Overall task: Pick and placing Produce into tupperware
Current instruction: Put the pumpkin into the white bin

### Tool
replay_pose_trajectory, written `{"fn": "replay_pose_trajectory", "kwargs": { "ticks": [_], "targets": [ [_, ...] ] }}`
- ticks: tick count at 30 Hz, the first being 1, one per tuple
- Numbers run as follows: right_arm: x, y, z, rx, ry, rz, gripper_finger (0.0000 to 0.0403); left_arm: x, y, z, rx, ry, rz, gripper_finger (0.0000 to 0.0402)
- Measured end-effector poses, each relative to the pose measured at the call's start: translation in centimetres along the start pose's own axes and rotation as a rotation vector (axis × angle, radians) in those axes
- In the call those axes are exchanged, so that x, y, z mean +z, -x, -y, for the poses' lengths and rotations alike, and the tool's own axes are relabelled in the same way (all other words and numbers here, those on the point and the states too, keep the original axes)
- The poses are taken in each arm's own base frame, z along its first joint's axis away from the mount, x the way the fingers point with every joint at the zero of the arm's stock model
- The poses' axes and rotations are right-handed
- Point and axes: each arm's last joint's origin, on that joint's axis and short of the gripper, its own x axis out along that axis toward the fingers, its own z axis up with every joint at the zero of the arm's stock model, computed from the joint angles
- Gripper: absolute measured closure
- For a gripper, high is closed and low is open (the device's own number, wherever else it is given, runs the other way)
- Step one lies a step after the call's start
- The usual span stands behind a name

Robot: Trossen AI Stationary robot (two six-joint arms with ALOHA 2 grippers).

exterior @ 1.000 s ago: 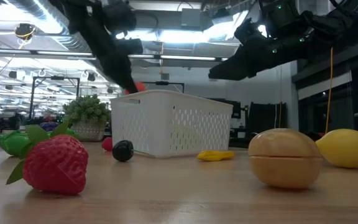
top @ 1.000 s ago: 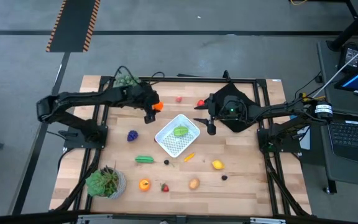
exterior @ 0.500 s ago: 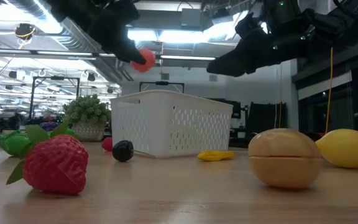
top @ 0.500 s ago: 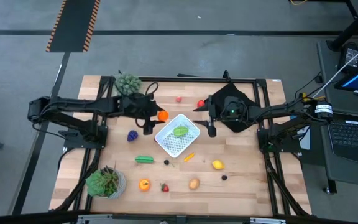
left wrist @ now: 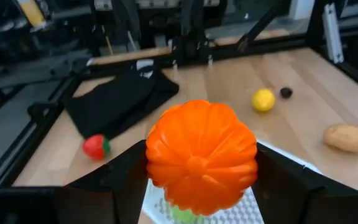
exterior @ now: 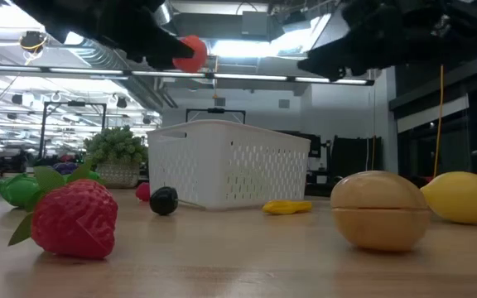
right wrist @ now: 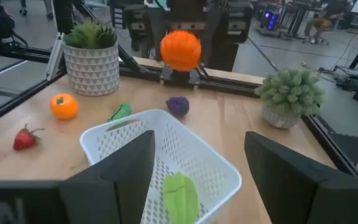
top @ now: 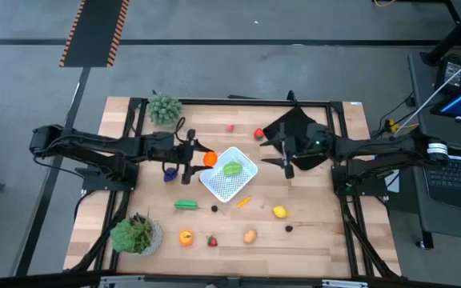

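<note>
Well, looking straight down, the left gripper pinches an orange pumpkin just beside the left edge of the white tupperware, which holds one green leafy piece; half a second ago the pumpkin sat a little farther back, and a second ago farther still, up by the back rail. The right gripper hangs with fingers spread over the black cloth, having pulled off to the right of where it was. Loose produce lies around: a purple piece, a green one, a lemon, a tan piece. From table height, the pumpkin is up above the basket's left rim, higher than before, with a strawberry nearest. The left wrist camera shows the pumpkin clamped between its dark fingers. From the right wrist, the tupperware lies just ahead between that gripper's parted fingers. I can read no label or writing anywhere.
</note>
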Motion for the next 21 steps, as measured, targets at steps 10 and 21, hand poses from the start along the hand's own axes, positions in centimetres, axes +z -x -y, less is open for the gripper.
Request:
{"fn": "replay_pose_trajectory", "kwargs": {
  "ticks": [10,21],
  "targets": [
    [-1.6,2.0,-1.2,-0.002,-0.026,0.091,0.0153,0.2,-0.2,0.9,-0.026,0.011,0.071,0.0167],
    [-1.6,2.0,-1.2,-0.003,-0.027,0.090,0.0153,0.4,-3.4,1.5,-0.014,0.038,-0.052,0.0167]
  ]
}}
